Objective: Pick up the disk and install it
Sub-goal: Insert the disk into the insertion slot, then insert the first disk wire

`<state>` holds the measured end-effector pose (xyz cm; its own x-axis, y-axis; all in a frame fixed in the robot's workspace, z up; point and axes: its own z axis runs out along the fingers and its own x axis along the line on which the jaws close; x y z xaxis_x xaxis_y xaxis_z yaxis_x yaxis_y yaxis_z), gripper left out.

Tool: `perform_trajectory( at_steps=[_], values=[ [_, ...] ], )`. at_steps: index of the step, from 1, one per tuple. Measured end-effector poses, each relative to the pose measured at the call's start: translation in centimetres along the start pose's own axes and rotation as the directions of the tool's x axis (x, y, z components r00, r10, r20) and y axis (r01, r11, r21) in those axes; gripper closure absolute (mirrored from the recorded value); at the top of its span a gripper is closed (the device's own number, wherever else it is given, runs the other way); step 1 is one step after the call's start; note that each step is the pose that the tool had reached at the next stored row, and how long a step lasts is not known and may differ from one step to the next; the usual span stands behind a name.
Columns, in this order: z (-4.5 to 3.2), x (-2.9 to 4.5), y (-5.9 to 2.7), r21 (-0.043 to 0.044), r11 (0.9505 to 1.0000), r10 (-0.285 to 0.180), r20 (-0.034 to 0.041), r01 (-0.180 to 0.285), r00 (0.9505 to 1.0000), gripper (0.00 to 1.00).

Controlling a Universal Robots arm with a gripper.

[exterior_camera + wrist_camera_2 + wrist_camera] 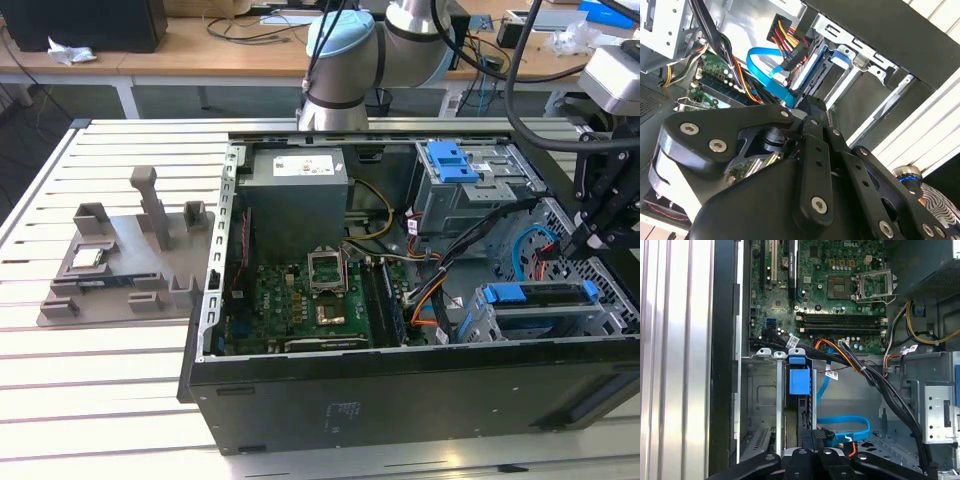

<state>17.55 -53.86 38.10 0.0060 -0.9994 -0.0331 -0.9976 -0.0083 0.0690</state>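
Tool (pixel 573 247) hangs at the 3 o'clock side of the computer case (pixel 400 400) in the exterior view, just above one end of the disk (pixel 535 294). I cannot tell if the tool is wide or narrow. The disk, in its blue frame, lies in the metal bay (pixel 478 322) at the case's 4 o'clock corner. It looks put in already. I cannot tell if it is pushed all the way.

Item 1: you have a white label (pixel 305 166) on the grey power supply box (pixel 298 200), upper middle of the exterior view; its print is too small to make out. Item 2: small white cable tags (pixel 831 374), centre of the first wrist view; you cannot read their print.
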Motion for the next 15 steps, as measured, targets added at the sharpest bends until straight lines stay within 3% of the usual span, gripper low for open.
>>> perform_trajectory(
  at_steps=[7,13,15],
  values=[
    [0.0,-0.01,0.0,0.0,1.0,0.0,-0.0002,0.0,1.0,0.89],
    [0.0,-0.01,-0.04,-0.0001,1.0,0.0,-0.0004,0.0,1.0,0.64],
    [-0.02,0.0,-1.12,-0.0012,1.0,0.0,-0.0005,0.0,1.0,0.64]
  ],
)
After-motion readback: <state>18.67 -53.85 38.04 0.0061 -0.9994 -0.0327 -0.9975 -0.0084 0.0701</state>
